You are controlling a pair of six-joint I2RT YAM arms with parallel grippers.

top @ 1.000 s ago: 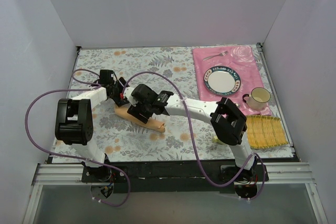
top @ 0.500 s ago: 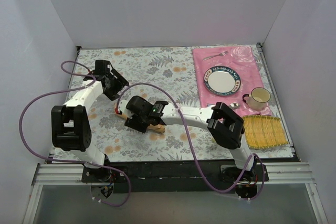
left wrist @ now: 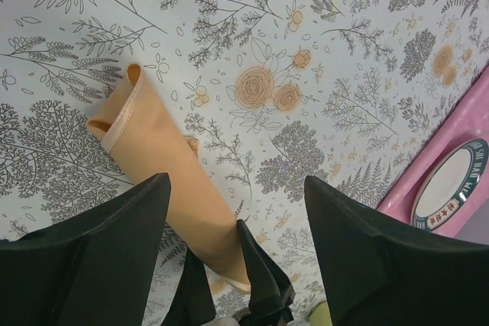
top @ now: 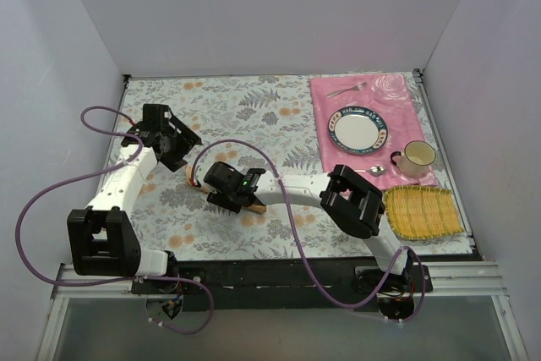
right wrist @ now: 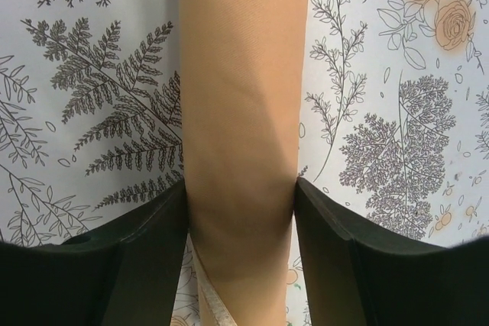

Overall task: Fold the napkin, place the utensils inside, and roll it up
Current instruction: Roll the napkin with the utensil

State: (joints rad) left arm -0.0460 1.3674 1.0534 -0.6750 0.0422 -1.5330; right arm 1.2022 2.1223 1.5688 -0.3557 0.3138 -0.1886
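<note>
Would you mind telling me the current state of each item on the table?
Napkin: rolled up.
Right gripper: closed on the napkin.
Left gripper: open, empty.
Fork: lying on placemat, unwrapped.
Plate: empty.
Cup: upright.
Spoon: lying beside cup, unwrapped.

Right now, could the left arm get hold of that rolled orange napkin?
Probably yes: the left gripper hangs open close to the napkin, one end of which lies bare; the right gripper clamps only farther along the roll.

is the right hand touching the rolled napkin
Touching. In the right wrist view the right hand has both fingers pressed against the sides of the rolled napkin, with no gap on either side.
</note>
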